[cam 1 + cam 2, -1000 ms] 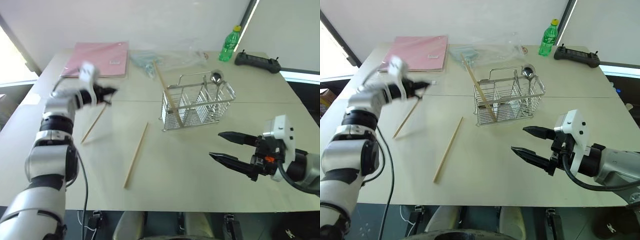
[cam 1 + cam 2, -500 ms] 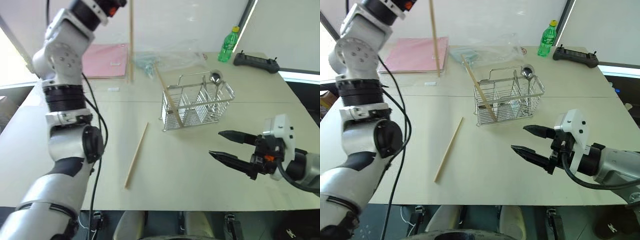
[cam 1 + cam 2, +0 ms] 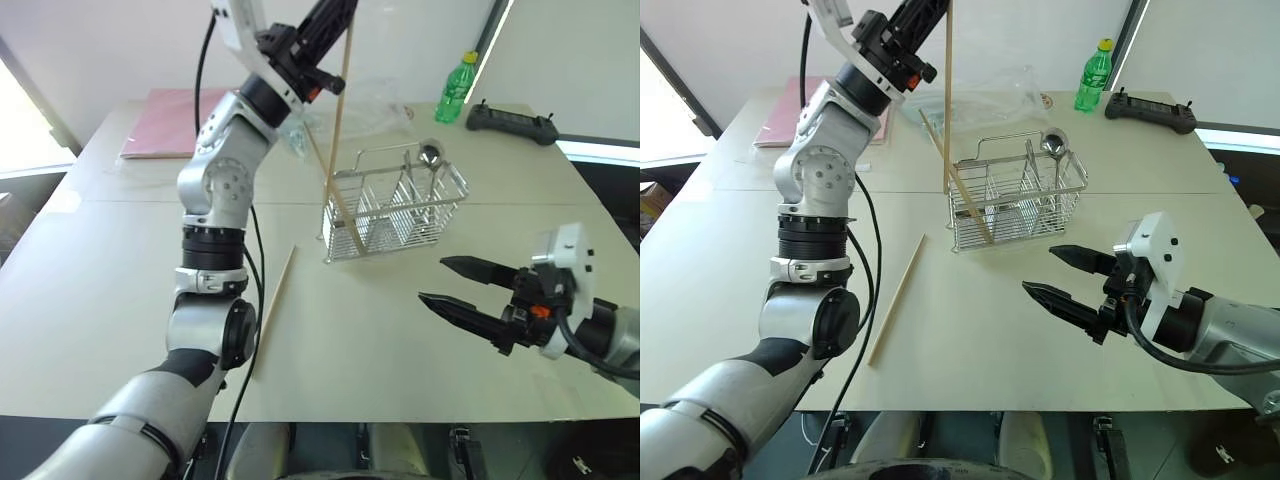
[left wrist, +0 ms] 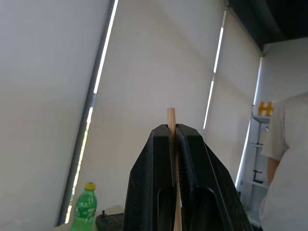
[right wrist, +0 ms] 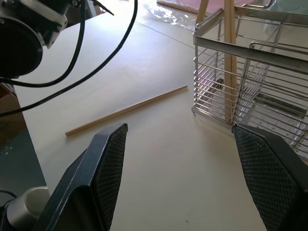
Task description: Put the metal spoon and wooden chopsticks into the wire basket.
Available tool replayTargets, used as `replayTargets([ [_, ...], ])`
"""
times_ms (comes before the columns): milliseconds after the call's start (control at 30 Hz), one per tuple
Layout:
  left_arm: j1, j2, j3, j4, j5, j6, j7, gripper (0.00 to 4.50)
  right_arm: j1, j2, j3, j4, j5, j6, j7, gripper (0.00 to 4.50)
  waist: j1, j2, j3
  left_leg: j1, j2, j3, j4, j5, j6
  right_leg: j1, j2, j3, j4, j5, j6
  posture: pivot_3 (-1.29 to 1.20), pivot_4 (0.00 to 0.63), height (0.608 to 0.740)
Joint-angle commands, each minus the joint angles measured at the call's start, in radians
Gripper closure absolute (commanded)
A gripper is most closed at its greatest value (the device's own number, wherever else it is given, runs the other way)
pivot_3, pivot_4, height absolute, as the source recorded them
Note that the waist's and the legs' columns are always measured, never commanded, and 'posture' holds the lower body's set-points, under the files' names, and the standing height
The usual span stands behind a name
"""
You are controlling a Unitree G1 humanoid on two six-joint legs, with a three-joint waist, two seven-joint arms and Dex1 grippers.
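- Wooden and pale, one of the chopsticks [image 3: 338, 110] hangs near upright above the table, pinched close to its top end by the left gripper [image 3: 322, 30], whose black fingers [image 4: 192, 168] are clenched hard on it; its lower tip sits just beside the near-left corner of the wire basket [image 3: 397, 205].
- Two more chopsticks [image 3: 330, 185] already lean in the basket's left compartment, poking out well above the rim, and a fourth chopstick [image 3: 272, 309] lies flat on the table, apart from the basket.
- The metal spoon [image 3: 433, 157] stands in the basket's far right compartment, bowl up.
- The right gripper [image 3: 470, 292] waits low over the table with its jaws spread wide and nothing between them.
- Judged by looks, the sticks are light, stiff and smooth; held this near one end, a stick may swing or slip, so a firm pinch matters.
- The stick on the table looks best taken near its middle, where it would balance, though lying flat it leaves little for the fingers to get under.
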Motion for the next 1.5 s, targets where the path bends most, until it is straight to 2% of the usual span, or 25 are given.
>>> replayTargets([
  [33,-0.032,-0.015,-0.014,0.029,0.014,-0.070,-0.018,4.45,0.014,-0.004,-0.037,-0.040,0.036,-0.027,-0.026,0.94,0.000,0.000,0.000,0.000,0.000,0.000,0.000,0.000,0.000,0.000,0.000,0.000,0.000,-0.001,0.001,0.00,0.150,0.722],
  [467,-0.176,0.051,0.025,0.131,-0.027,-0.076,-0.077,4.45,0.067,0.004,-0.050,-0.058,0.061,-0.065,-0.095,0.94,-0.001,0.000,0.000,0.000,0.000,0.000,-0.001,-0.001,0.001,-0.001,0.000,0.000,-0.001,-0.001,0.002,0.00,0.150,0.722],
  [733,-0.099,-0.038,-0.006,0.128,0.001,-0.133,-0.054,4.45,0.057,-0.003,-0.032,-0.050,0.095,-0.086,-0.124,0.94,0.000,0.000,0.000,0.000,0.000,0.000,0.000,-0.001,0.001,0.001,0.000,0.000,-0.001,-0.001,0.002,0.00,0.150,0.722],
  [967,-0.077,-0.058,-0.019,0.170,0.018,-0.165,-0.064,4.45,0.060,-0.009,-0.038,-0.051,0.128,-0.093,-0.152,0.94,0.000,0.000,0.000,-0.001,0.000,0.000,-0.001,-0.001,0.001,-0.001,0.000,0.000,-0.001,-0.001,0.001,0.00,0.150,0.722],
  [1033,-0.071,-0.056,-0.021,0.179,0.017,-0.155,-0.075,3.79,0.059,-0.011,-0.038,-0.050,0.134,-0.094,-0.157,0.94,0.000,0.000,0.000,-0.001,0.000,0.000,0.000,-0.001,0.001,0.000,0.000,0.000,-0.001,-0.001,0.001,0.00,0.150,0.722],
  [1067,-0.070,-0.056,-0.021,0.181,0.016,-0.153,-0.079,3.60,0.059,-0.011,-0.038,-0.050,0.135,-0.094,-0.159,0.94,0.000,0.000,0.000,-0.001,0.000,0.000,0.000,-0.001,0.001,0.000,0.000,0.000,-0.001,-0.001,0.002,0.00,0.150,0.722],
  [1300,-0.050,-0.054,-0.031,0.130,0.009,-0.128,-0.077,0.09,0.068,-0.010,-0.035,-0.054,0.136,-0.098,-0.162,0.94,0.000,0.000,0.000,-0.001,0.000,0.000,-0.001,-0.001,0.001,0.000,0.000,0.000,-0.001,0.000,0.000,0.00,0.150,0.722],
  [1500,-0.086,0.008,-0.005,0.061,-0.025,-0.049,-0.052,0.09,0.067,-0.019,-0.027,-0.046,0.119,-0.096,-0.147,0.94,-0.002,0.000,0.000,-0.001,0.000,0.000,-0.001,-0.001,0.001,0.000,0.000,0.000,-0.001,-0.001,0.001,0.00,0.150,0.722],
])
